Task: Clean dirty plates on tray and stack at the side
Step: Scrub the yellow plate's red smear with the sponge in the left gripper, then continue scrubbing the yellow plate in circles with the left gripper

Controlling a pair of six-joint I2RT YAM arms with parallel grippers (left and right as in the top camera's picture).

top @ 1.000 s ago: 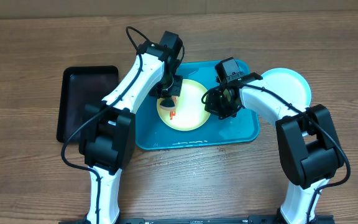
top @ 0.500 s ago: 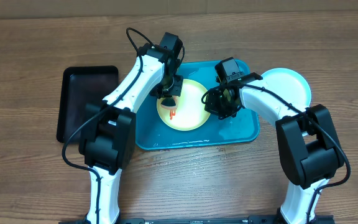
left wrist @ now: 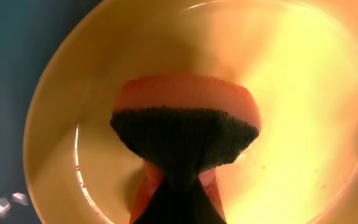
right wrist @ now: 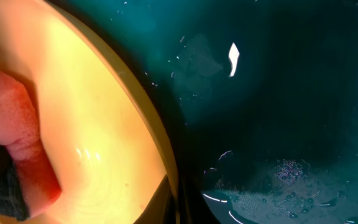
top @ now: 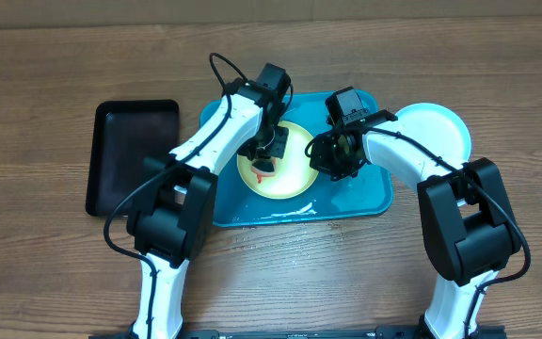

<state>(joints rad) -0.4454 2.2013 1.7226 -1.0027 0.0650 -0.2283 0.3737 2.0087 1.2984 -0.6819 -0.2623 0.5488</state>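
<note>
On the wet turquoise tray, the washing-up stands at mid-course. Nearest the arms' bases, the tray's 6 o'clock edge glistens with water. At its centre lies the yellow-green plate, the only plate seen on the tray. The left gripper is clamped on a red sponge, whose red side presses into the plate's bowl. The left wrist view shows only faint red flecks around it, so the scrubbing looks well on but not finished. At the plate's 3 o'clock rim sits the right gripper; whether its jaws pinch the rim or merely brace it cannot be told. Farther off, at 2 o'clock past the tray's corner, a pale teal-rimmed plate rests on the wooden table. It looks clean and is apparently the start of the stack. A black tray sits at 9 o'clock. No third plate shows. On this evidence, what is left is to finish this plate and stack it at the side.
</note>
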